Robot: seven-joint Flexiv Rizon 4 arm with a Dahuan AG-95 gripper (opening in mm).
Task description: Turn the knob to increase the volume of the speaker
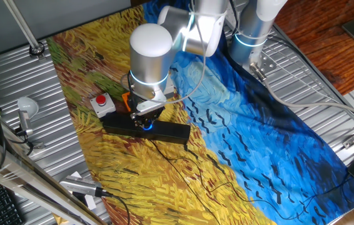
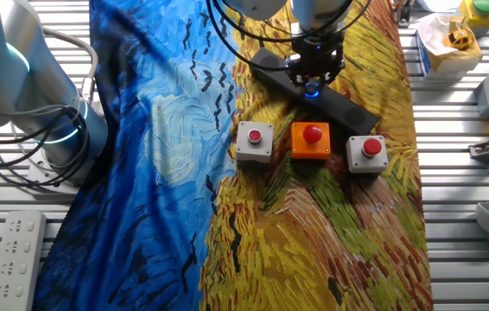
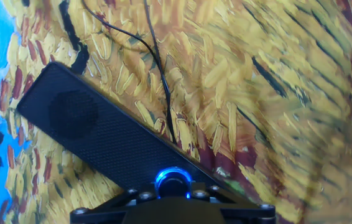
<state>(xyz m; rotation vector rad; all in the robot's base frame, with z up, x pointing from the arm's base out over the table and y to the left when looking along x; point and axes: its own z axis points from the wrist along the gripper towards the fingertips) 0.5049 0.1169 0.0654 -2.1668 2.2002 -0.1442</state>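
The speaker (image 1: 164, 130) is a long black bar lying on the yellow part of the painted cloth; it also shows in the other fixed view (image 2: 352, 111) and the hand view (image 3: 95, 134). The knob (image 3: 173, 181), a black dial ringed with blue light, sits midway along the speaker's top. My gripper (image 1: 146, 120) stands straight down over it, and blue glow shows between the fingers in the other fixed view (image 2: 313, 84). The jaws look closed around the knob. The fingertips are hidden under the hand's black body.
Three red-button boxes stand beside the speaker: a grey box (image 2: 254, 142), an orange box (image 2: 311, 140) and another grey box (image 2: 366, 153). The speaker's thin black cable (image 3: 158, 74) runs across the cloth. A second arm's base (image 2: 46, 130) stands at the cloth's blue side.
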